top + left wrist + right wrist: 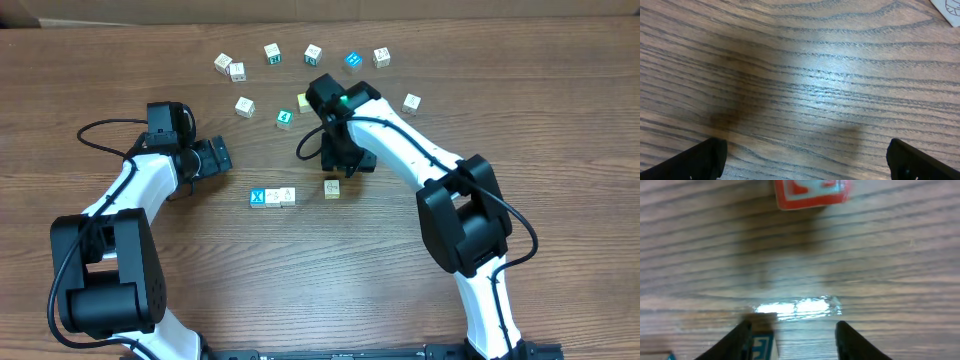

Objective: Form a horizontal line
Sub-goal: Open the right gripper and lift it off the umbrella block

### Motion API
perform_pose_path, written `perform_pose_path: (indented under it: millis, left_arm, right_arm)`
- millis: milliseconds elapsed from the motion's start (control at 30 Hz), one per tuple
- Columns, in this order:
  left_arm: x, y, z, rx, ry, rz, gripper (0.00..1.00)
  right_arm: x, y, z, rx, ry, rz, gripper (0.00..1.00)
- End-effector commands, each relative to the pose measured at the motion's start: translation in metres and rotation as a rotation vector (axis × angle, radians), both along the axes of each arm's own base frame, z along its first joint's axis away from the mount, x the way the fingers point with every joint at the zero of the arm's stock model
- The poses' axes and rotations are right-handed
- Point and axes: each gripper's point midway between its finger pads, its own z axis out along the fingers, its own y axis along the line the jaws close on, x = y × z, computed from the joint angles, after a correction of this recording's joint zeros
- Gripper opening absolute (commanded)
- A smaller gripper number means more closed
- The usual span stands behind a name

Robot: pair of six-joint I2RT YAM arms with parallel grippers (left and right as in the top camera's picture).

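Two open: left claw (805,156) wide, right claw (794,332) narrower, both empty.

Furniture: brown wood-grain bench (560,110), filling nearly the whole overhead view.
Backdrop: plain tan strip (480,6) along the bench's far edge at 12 o'clock.
Light: bright glare patch (797,307) on the bench's glossy surface.

Wood-grain table (805,75), slight sheen, blue-painted cube (257,198)

Left hand (805,156) gapes wide; right hand (793,332) hangs seemingly half-parted, arm bent.
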Motion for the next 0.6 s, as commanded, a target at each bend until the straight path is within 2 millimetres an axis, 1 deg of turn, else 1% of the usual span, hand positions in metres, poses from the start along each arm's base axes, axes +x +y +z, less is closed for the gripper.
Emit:
perform_pose_path:
  millis: [0, 67, 167, 233, 267, 333, 367, 567]
  left_arm:
    - [-0.003, -0.002, -0.006, -0.012, 0.016, 0.006, 0.99]
    - [-0.003, -0.002, -0.006, -0.012, 0.016, 0.006, 1.00]
    - [-0.003, -0.002, -0.006, -0.012, 0.016, 0.005, 0.99]
    - [-0.003, -0.002, -0.006, -0.012, 0.016, 0.005, 0.99]
    - [-0.003, -0.002, -0.006, -0.012, 0.016, 0.005, 1.00]
    - [-0.002, -0.002, -0.006, -0.012, 0.016, 0.005, 0.99]
    - [-0.003, -0.002, -0.006, -0.012, 0.016, 0.006, 1.00]
    - [-0.003, -0.002, -0.006, -0.012, 0.016, 0.005, 1.00]
  right_arm:
    - [-0.002, -0.004, -0.003, -0.021, 0.009, -0.007, 0.40]
    - [-0.002, -0.005, -0.003, -0.022, 0.009, -0.007, 0.28]
    - [-0.002, -0.005, -0.003, -0.022, 0.009, -0.007, 0.19]
    - [-0.002, -0.005, -0.003, -0.023, 0.010, -0.007, 0.17]
    - [-0.003, -0.005, -0.003, -0.023, 0.011, -0.007, 0.14]
    - [-0.003, -0.006, -0.003, -0.026, 0.015, -0.007, 0.06]
    - [-0.004, -0.007, -0.003, -0.032, 0.016, -0.007, 0.04]
    - [-0.007, -0.022, -0.002, -0.109, 0.019, -0.006, 0.04]
